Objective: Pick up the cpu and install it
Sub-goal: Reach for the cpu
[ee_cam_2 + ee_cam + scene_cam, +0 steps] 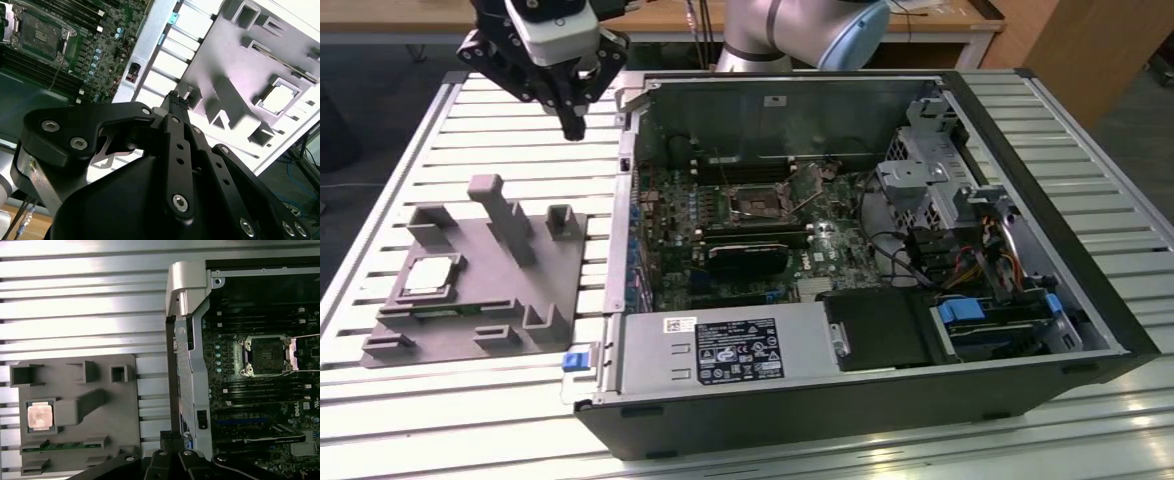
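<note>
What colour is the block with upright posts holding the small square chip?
Plain grey; the grey plastic fixture block shows best in the first wrist view.

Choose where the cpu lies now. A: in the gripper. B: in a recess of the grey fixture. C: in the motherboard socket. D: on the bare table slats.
B: the cpu sits in a recess of the fixture, with the gripper high up and apart from it.
</note>
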You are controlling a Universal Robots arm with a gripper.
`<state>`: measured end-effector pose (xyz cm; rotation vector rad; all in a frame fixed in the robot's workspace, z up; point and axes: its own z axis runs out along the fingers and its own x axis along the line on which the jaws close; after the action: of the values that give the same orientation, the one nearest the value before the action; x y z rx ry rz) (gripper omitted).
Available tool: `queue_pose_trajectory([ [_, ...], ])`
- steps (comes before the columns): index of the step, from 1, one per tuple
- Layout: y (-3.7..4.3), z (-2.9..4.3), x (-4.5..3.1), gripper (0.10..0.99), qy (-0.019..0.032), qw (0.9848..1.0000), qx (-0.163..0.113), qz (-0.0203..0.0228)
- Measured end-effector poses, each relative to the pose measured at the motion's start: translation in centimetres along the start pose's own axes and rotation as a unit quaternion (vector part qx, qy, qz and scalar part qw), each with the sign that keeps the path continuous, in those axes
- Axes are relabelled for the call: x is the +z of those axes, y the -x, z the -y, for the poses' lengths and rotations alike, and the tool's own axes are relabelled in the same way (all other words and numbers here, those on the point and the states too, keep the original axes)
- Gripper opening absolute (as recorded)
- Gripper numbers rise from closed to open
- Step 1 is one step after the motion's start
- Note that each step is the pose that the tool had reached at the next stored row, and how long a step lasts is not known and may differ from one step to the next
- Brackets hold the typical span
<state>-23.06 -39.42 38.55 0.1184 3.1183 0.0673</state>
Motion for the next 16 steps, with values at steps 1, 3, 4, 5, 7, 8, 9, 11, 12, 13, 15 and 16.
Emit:
queue_pose_trajectory([
  [1, -0.07, 0.01, 0.01, 0.106, 0.0000, 1.0000, 0.000, 0.0000],
  [3, -0.19, 0.02, 0.03, 0.106, 0.0000, 1.0000, 0.000, -0.0001],
  [4, -0.26, 0.02, 0.04, 0.106, 0.0000, 1.0000, 0.000, -0.0001],
  [5, -0.33, 0.03, 0.04, 0.106, 0.0000, 1.0000, 0.000, -0.0002],
  [7, -0.48, 0.04, 0.05, 0.106, 0.0000, 1.0000, 0.000, -0.0003],
  [8, -0.55, 0.04, 0.06, 0.106, 0.0000, 1.0000, 0.000, -0.0003],
  [9, -0.63, 0.05, 0.07, 0.106, 0.0000, 1.0000, 0.000, -0.0003],
  [11, -0.77, 0.06, 0.09, 0.106, 0.0000, 1.0000, 0.000, -0.0004],
  [12, -0.84, 0.07, 0.10, 0.106, 0.0000, 1.0000, 0.000, -0.0004],
  [13, -0.91, 0.07, 0.10, 0.106, 0.0000, 1.0000, 0.000, -0.0004],
  [15, -1.06, 0.09, 0.12, 0.106, 0.0000, 1.0000, 0.000, -0.0005],
  [16, -1.13, 0.09, 0.13, 0.106, 0.0000, 1.0000, 0.000, -0.0005],
])
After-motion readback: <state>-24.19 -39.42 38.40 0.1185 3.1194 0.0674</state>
